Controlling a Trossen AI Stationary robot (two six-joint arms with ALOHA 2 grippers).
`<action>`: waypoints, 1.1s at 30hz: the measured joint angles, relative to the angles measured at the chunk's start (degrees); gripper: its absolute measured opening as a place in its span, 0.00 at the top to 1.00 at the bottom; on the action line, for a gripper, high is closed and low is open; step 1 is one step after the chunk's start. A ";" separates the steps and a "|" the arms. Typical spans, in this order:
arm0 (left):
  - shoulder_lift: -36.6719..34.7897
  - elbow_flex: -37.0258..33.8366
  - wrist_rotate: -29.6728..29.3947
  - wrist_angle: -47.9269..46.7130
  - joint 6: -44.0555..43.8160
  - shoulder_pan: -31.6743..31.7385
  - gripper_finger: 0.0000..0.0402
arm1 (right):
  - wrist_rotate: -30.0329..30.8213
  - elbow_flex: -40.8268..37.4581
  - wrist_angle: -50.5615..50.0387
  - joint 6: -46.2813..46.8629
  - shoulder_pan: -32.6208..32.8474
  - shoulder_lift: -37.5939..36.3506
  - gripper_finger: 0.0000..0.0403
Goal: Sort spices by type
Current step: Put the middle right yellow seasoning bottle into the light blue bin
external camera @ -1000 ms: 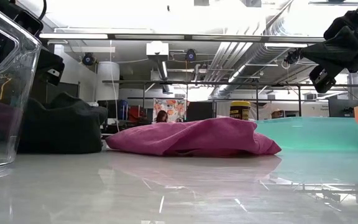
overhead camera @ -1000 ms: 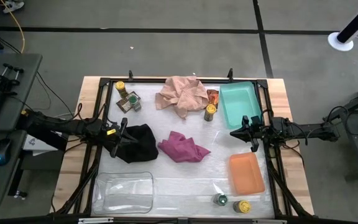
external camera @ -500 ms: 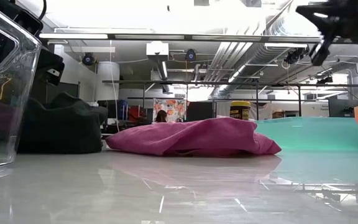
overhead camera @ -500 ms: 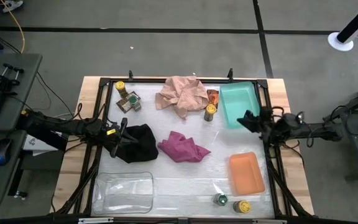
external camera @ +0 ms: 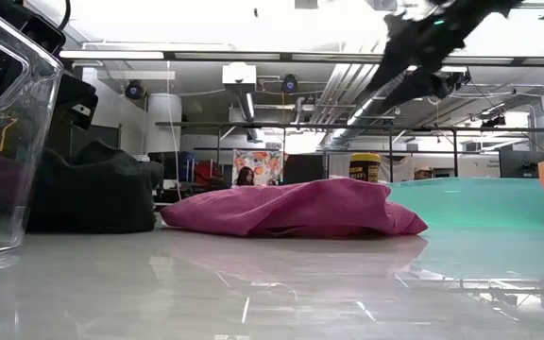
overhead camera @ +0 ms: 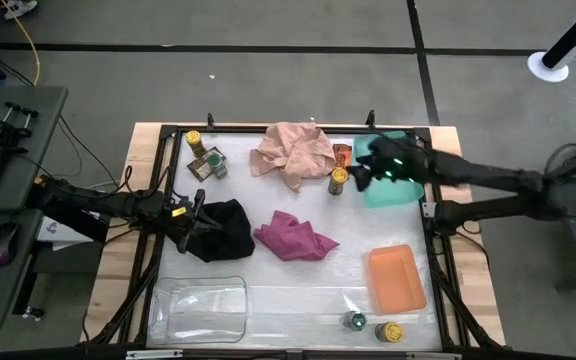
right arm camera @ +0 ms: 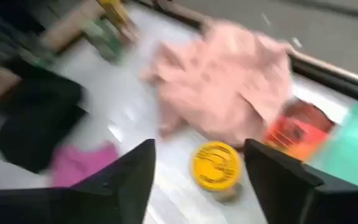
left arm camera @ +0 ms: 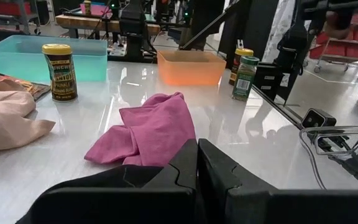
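Observation:
My right gripper (overhead camera: 361, 172) is open and hangs in the air over the teal tray's left rim. It is above a yellow-lidded jar (right arm camera: 216, 165) that stands upright on the table, also seen in the high view (overhead camera: 338, 180). An orange-brown foil packet (overhead camera: 342, 154) lies flat beside the jar. Two more jars (overhead camera: 194, 138) (overhead camera: 213, 160) stand at the far left. A green-lidded jar (overhead camera: 354, 320) and a yellow-lidded jar (overhead camera: 389, 331) stand at the near right. My left gripper (overhead camera: 190, 216) is shut at the left edge of the black cloth (overhead camera: 225, 229). My left gripper (left arm camera: 197, 152) lies low at the black cloth's left edge with its fingers shut. I cannot tell whether it touches the cloth.
A pink cloth (overhead camera: 293, 152) lies at the far middle and a magenta cloth (overhead camera: 294, 237) at the centre. The teal tray (overhead camera: 393, 190) is at the far right, the orange tray (overhead camera: 398, 278) at the near right and the clear tray (overhead camera: 204, 308) at the near left.
My right gripper has risen and swung from between the teal and orange trays at the table's right side toward the far edge and the left. It is now over the yellow-lidded jar beside the teal tray.

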 joint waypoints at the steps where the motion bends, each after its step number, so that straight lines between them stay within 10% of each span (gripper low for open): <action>1: 0.00 0.00 0.00 0.01 0.02 -0.01 1.00 | -0.66 3.15 -2.96 0.15 -0.86 3.48 0.34; 15: 0.00 0.00 0.00 0.01 0.02 -0.01 1.00 | -7.11 34.36 -34.94 -5.53 -2.94 36.89 0.26; 33: -0.01 0.00 -0.02 0.01 0.02 0.00 1.00 | -6.64 32.77 -36.24 -7.54 -2.97 36.54 0.27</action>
